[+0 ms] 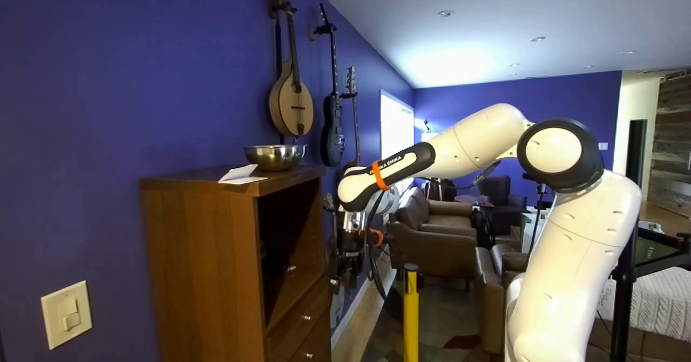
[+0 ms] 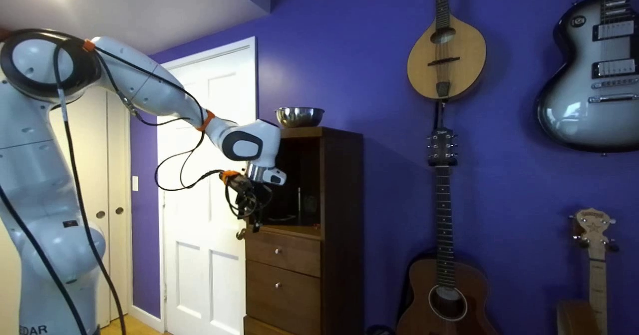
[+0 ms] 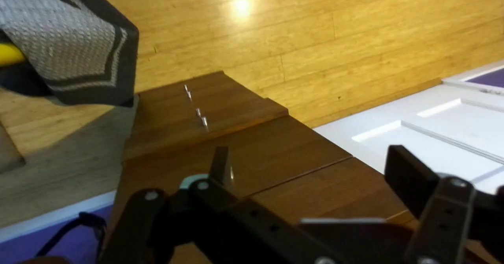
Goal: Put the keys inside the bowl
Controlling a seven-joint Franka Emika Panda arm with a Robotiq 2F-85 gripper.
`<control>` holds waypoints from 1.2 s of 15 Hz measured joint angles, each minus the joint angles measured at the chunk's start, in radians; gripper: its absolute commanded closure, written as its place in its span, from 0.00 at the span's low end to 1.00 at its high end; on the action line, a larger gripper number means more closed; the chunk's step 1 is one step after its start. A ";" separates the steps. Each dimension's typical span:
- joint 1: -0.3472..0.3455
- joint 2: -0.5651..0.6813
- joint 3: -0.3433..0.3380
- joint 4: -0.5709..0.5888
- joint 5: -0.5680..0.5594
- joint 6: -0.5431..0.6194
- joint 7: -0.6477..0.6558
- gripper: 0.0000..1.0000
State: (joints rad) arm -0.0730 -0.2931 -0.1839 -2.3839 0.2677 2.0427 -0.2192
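Note:
The bowl (image 1: 275, 158) is round, shiny metal and stands upright on top of the brown cabinet (image 1: 202, 254). In an exterior view the bowl (image 2: 299, 118) shows above the cabinet's top edge. My gripper (image 3: 313, 167) is open, with its fingers wide apart and nothing between them. It (image 1: 345, 278) points down in front of the cabinet, lower than the bowl. The keys cannot be made out for certain. A small pale thing (image 1: 291, 268) lies on the cabinet's open shelf, and a tiny reddish thing (image 2: 316, 225) shows there too; I cannot tell what they are.
A folded white paper (image 1: 242, 175) lies beside the bowl on the cabinet top. Drawers with metal knobs (image 2: 278, 251) are below the open shelf. A yellow post (image 1: 411, 313) stands near the arm. Guitars (image 2: 452, 295) hang or stand along the purple wall. A white door (image 2: 209, 185) is beside the cabinet.

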 measured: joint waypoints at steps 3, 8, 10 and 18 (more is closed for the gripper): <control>0.026 -0.001 0.054 -0.076 0.025 0.257 0.045 0.00; 0.027 0.006 0.129 -0.134 -0.024 0.619 0.208 0.00; 0.014 0.021 0.152 -0.129 -0.072 0.732 0.308 0.00; -0.099 0.206 0.228 0.029 -0.292 0.778 0.655 0.00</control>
State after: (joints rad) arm -0.1718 -0.0872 0.0438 -2.3551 -0.0245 2.8207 0.4363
